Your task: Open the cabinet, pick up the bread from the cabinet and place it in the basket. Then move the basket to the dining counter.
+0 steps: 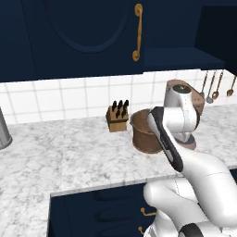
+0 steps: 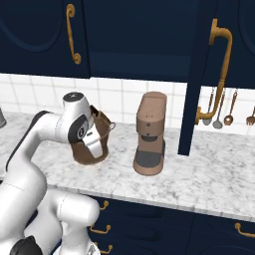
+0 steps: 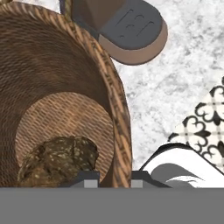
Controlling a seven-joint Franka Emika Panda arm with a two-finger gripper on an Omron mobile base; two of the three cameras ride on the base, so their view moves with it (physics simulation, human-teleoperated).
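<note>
One loaf of bread (image 3: pixel 59 159) lies inside the basket (image 3: pixel 118 109) at 7 o'clock, so I judge the stiff, light rim the best hold, with my gripper (image 3: pixel 113 178) fingers straddling it, spread.

The basket (image 1: pixel 142 134) stands on the marble worktop (image 1: pixel 55 157) beside the knife block (image 1: pixel 117 117), apparently just behind the arm.

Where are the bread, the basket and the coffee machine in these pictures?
bread (image 3: pixel 57 159), hand view, its speckled top.
basket (image 3: pixel 120 113), hand view, its woven rim.
coffee machine (image 2: pixel 150 130), right base view, its brown front.
</note>
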